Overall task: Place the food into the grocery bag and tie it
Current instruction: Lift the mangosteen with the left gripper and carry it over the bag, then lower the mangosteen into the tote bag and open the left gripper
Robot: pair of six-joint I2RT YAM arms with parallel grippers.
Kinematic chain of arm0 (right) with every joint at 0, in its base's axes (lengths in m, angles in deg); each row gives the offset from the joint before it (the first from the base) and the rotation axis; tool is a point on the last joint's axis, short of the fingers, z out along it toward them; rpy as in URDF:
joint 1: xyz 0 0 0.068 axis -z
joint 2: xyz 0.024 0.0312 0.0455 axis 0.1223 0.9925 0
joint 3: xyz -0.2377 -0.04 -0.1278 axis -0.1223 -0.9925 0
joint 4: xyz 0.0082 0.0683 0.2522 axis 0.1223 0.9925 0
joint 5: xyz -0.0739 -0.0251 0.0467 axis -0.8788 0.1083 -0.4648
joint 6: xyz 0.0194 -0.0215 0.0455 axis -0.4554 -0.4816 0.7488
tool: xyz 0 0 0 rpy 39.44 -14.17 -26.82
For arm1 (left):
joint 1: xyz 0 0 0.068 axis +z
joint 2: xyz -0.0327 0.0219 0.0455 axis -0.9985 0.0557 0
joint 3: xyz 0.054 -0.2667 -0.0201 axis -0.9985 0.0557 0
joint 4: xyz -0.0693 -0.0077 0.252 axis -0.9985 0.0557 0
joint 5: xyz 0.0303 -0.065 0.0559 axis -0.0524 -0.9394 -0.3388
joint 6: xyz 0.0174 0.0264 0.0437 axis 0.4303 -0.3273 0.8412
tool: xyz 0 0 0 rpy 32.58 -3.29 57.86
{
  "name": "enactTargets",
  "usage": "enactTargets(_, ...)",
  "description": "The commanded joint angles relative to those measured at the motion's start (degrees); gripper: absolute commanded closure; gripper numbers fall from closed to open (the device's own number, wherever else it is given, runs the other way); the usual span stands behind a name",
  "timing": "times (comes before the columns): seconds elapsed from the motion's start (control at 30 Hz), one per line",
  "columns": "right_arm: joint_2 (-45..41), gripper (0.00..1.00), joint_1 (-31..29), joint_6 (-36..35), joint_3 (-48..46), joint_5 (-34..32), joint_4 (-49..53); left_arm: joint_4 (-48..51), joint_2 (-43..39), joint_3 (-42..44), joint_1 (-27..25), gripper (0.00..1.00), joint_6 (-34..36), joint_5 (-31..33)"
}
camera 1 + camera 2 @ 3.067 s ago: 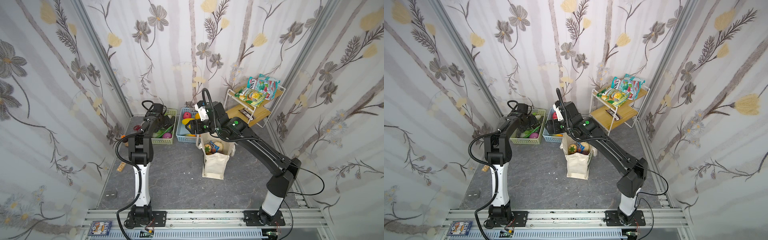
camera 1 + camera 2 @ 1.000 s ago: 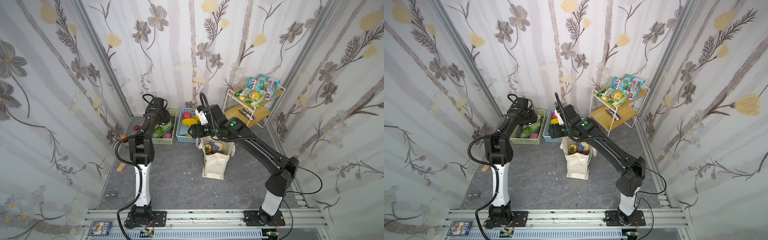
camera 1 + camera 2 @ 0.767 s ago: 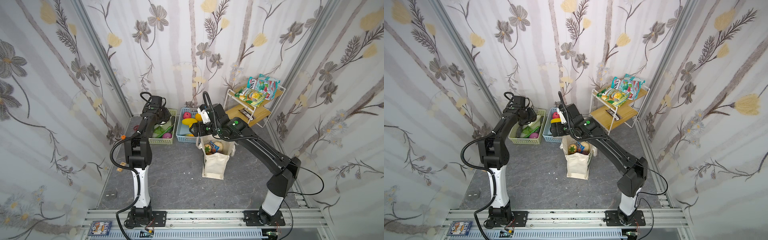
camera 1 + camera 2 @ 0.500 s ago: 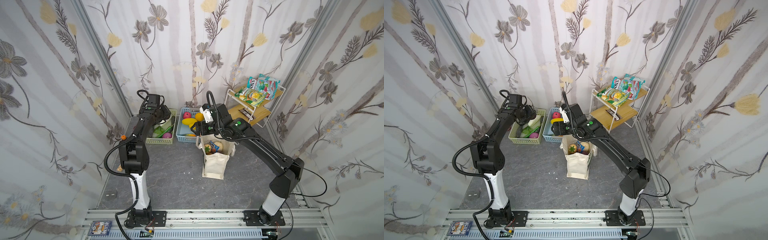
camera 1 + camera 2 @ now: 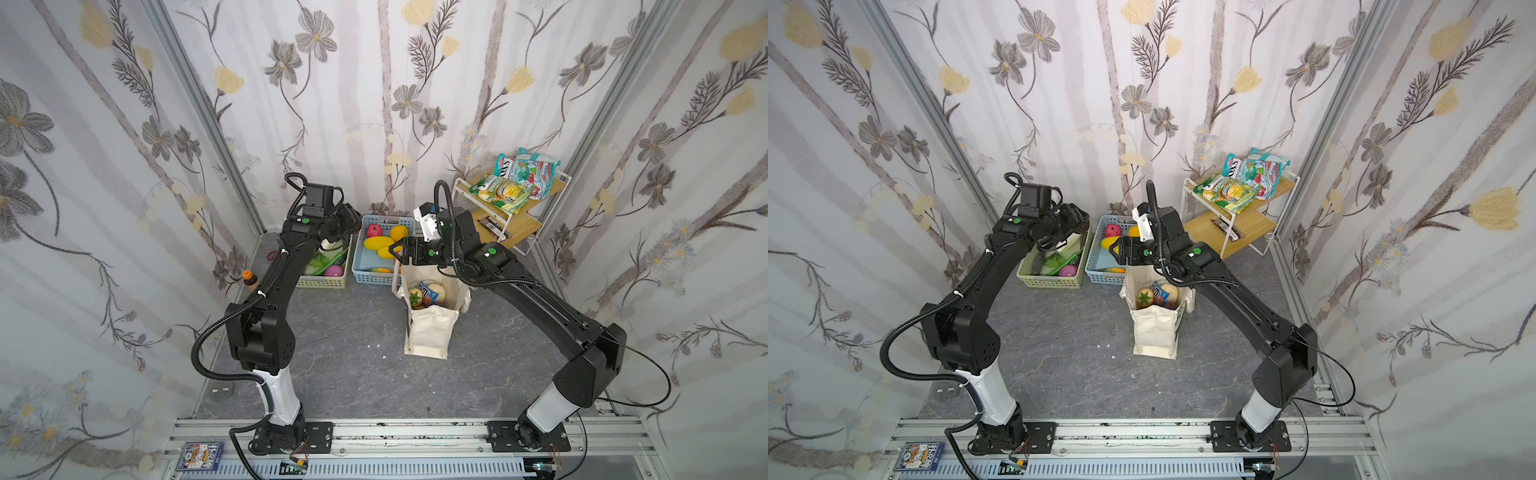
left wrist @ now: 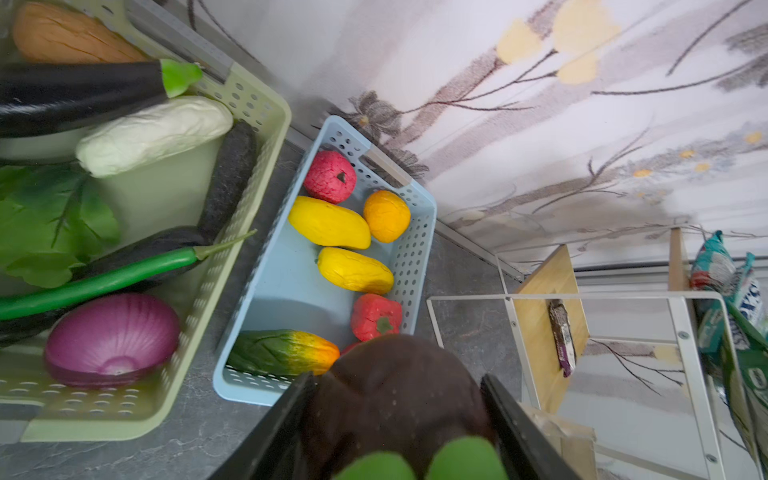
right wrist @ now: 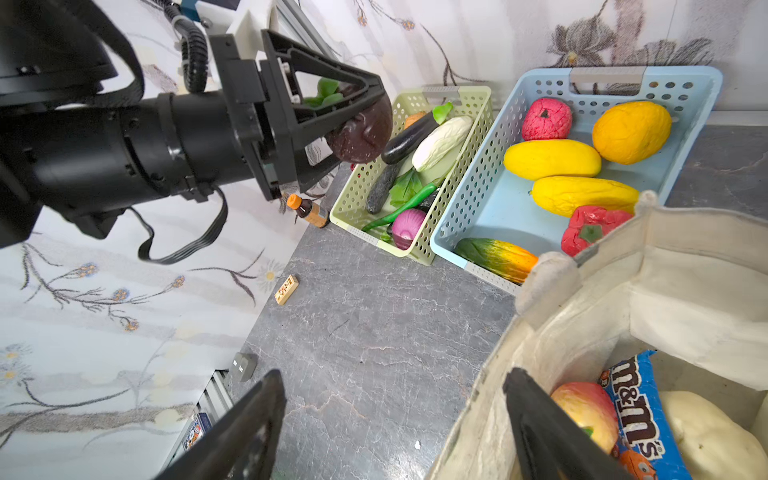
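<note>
Grocery bag [image 5: 430,336] upright, right fingers [image 7: 536,419] spread over its rim, grey floor [image 5: 353,324] alongside

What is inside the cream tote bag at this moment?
The tote bag holds a blue candy packet, a red-yellow fruit and a cream item. Anything beneath them is covered.

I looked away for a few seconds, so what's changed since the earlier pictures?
The left gripper has risen out of the green basket, shut on a dark purple fruit. The right gripper stays open over the grocery bag rim; bag and green basket have not moved.
</note>
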Motion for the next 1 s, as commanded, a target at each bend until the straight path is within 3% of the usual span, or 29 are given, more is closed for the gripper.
enactTargets(0.0, -2.64, 0.17, 1.28, 0.59, -2.74, 0.23, -2.69, -1.97, -2.01, 0.61, -2.95, 0.38, -1.36, 0.10)
enactTargets(0.37, -15.61, 0.17, 7.56, -0.12, -15.08, -0.01, -0.80, -3.12, -2.78, 0.71, -15.32, 0.38, -3.53, 1.33)
enactTargets(0.77, -17.56, 0.17, 8.25, -8.65, -9.75, -7.01, 23.18, -0.82, 0.72, -1.47, -22.79, 0.38, -2.18, 2.52)
enactTargets(0.97, -18.10, 0.16, 8.68, -9.95, -10.65, -7.04, 25.17, 2.71, 2.39, -1.85, -25.41, 0.37, 0.37, 3.42)
